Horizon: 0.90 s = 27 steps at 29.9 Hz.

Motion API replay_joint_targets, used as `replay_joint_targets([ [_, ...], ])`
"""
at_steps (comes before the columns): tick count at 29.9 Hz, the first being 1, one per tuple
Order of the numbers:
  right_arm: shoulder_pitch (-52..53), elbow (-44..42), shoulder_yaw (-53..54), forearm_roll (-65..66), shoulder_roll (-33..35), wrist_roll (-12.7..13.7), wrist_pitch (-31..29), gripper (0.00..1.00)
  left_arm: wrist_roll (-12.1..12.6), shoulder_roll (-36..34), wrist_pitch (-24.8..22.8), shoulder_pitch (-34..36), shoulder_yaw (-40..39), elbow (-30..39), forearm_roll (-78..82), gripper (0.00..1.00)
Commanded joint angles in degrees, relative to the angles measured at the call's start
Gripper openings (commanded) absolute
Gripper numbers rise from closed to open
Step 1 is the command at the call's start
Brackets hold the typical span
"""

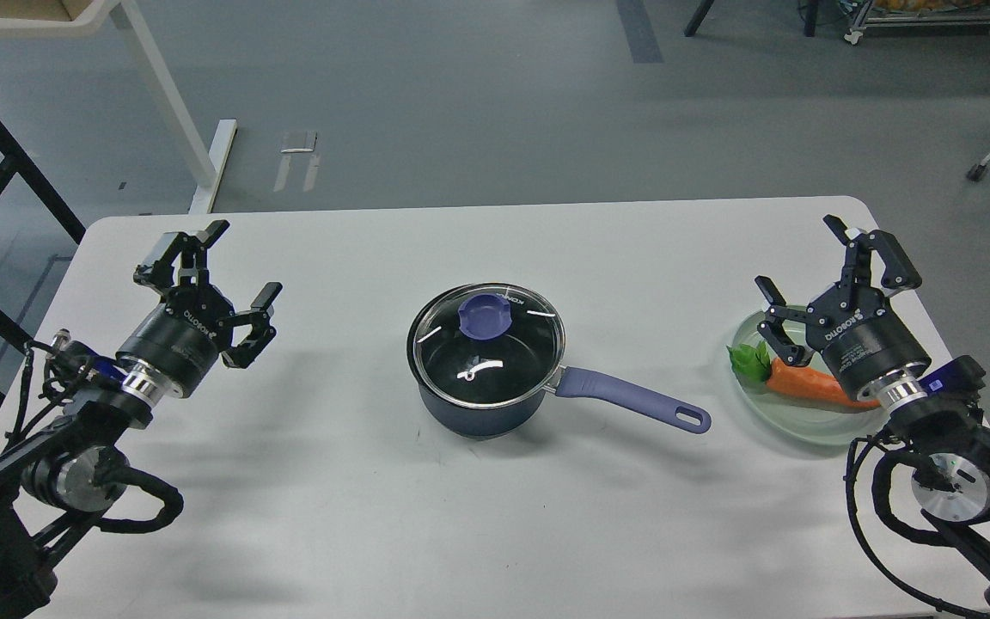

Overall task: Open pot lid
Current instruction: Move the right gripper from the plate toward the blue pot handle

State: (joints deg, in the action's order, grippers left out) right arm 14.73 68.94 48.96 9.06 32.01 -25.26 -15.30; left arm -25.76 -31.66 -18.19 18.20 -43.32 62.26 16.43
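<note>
Small dark navy saucepan at centre of white table, long periwinkle-blue handle pointing right and slightly near. Round clear glass lid with steel rim seated on saucepan, periwinkle-blue knob on top. Left gripper well left of saucepan, fingers spread wide, empty. Right gripper well right, fingers wide apart, empty, above pale green glass plate bearing orange toy carrot.
</note>
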Motion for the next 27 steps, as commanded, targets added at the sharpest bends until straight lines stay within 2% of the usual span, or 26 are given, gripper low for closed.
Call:
replay_joint_targets([
  [1, -0.1, 0.0, 0.1, 0.0, 0.1, -0.1, -0.2, 1.0, 0.2, 0.1, 0.3, 0.0, 0.0, 0.1, 0.0, 0.99],
  [10, -0.1, 0.5, 0.1, 0.1, 1.5, -0.2, -0.2, 1.0, -0.3, -0.2, 0.4, 0.2, 0.9, -0.7, -0.1, 0.99],
  [15, 0.7, 5.7, 1.0, 2.9, 7.3, -0.3, -0.2, 1.0, -0.3, -1.1, 0.4, 1.7, 1.1, -0.9, 0.3, 0.99],
  [20, 5.5, 12.3, 2.8, 20.0, 15.3, -0.5, -0.2, 1.0, -0.5, -1.6, 0.5, 2.7, 1.2, -0.9, 0.7, 0.99],
  [24, 13.1, 14.6, 1.5, 35.0, 19.0, -0.9, -0.3, 1.0, -0.5, -1.5, 0.6, 2.9, 1.2, -0.6, 0.7, 0.99],
  [27, 19.3, 17.2, -2.8, 47.1, 20.6, -2.7, -0.4, 1.0, -0.5, -1.4, 0.6, 3.0, 1.2, -0.2, 0.8, 0.99],
])
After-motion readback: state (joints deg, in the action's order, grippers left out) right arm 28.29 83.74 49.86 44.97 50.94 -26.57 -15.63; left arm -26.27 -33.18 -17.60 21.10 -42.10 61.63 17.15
